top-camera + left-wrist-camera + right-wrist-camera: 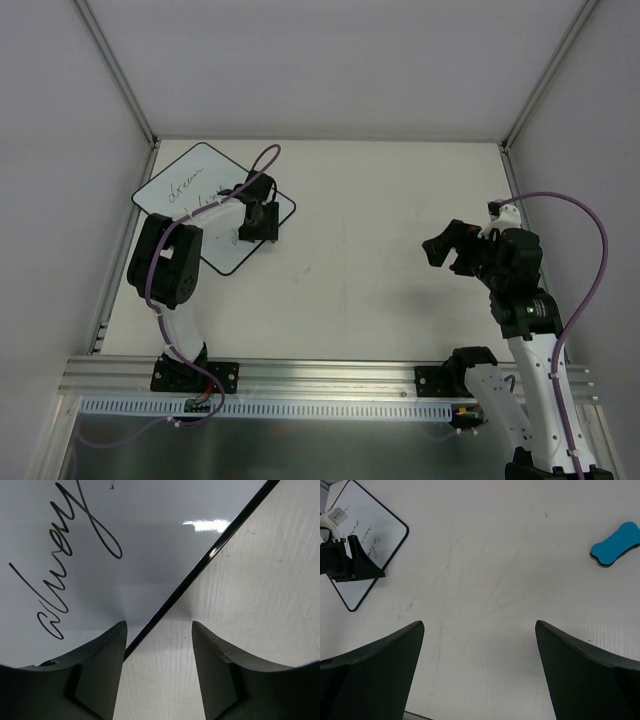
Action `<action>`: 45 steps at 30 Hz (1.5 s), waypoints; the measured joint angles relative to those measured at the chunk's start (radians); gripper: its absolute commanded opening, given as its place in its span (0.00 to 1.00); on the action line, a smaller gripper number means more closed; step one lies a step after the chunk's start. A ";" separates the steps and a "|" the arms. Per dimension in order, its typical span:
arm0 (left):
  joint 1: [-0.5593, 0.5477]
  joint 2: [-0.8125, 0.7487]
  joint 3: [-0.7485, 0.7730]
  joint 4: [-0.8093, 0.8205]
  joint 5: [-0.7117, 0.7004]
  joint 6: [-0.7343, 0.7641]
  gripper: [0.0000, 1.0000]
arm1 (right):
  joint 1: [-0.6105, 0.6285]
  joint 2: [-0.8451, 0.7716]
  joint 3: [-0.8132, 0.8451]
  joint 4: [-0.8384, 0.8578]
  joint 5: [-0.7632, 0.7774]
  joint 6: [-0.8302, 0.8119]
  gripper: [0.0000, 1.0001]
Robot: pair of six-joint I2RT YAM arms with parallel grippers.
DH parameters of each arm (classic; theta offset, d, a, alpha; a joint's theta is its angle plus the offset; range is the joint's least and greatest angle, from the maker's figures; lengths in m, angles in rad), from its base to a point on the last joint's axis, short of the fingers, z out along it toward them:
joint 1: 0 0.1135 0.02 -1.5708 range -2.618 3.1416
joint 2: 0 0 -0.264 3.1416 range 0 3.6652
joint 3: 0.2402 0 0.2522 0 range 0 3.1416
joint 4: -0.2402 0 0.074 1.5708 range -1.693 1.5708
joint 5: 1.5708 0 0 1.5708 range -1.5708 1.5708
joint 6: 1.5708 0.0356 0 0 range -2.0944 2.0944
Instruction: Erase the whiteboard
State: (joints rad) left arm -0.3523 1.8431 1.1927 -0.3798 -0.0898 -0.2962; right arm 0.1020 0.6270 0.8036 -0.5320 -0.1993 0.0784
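Whiteboard [188, 178] — a thin white panel with a black border and rounded corners, lying flat and turned diagonally at the far-left part of the table [380, 210]. Lines of black cursive handwriting [60, 555] remain across it. The glossy face shows a sharp glare in the left wrist view, so it is probably slick. The panel looks stiff and light, and it is likely to skate over the table under a wiping stroke unless it is pinned. With its edge lying flush on the table, a hold is best taken by pressing down on the border, or by pinching a corner that can be lifted. The left gripper [157, 630] hangs low over the board's right edge with its jaws parted and nothing between them, one finger above the board and the other above bare table. The right gripper [480, 625] — well apart, on the right side — is spread wide and empty. A blue bone-shaped eraser [615, 545] lies on the table ahead of it, untouched.
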 measured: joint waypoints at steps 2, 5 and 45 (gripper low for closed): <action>-0.001 0.003 0.000 0.001 0.006 -0.001 0.51 | 0.000 -0.005 0.000 0.000 0.000 0.001 0.99; 0.000 0.003 -0.002 0.003 0.013 -0.009 0.41 | 0.000 -0.011 0.000 0.000 0.000 0.002 0.99; -0.503 0.052 0.299 0.001 0.104 -0.344 0.98 | -0.040 0.191 0.072 -0.074 0.353 0.101 0.99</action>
State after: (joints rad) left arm -0.8555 1.8950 1.4918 -0.3786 0.0143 -0.6407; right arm 0.0624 0.8177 0.8761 -0.6064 0.1535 0.1799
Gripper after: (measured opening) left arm 0.956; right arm 0.991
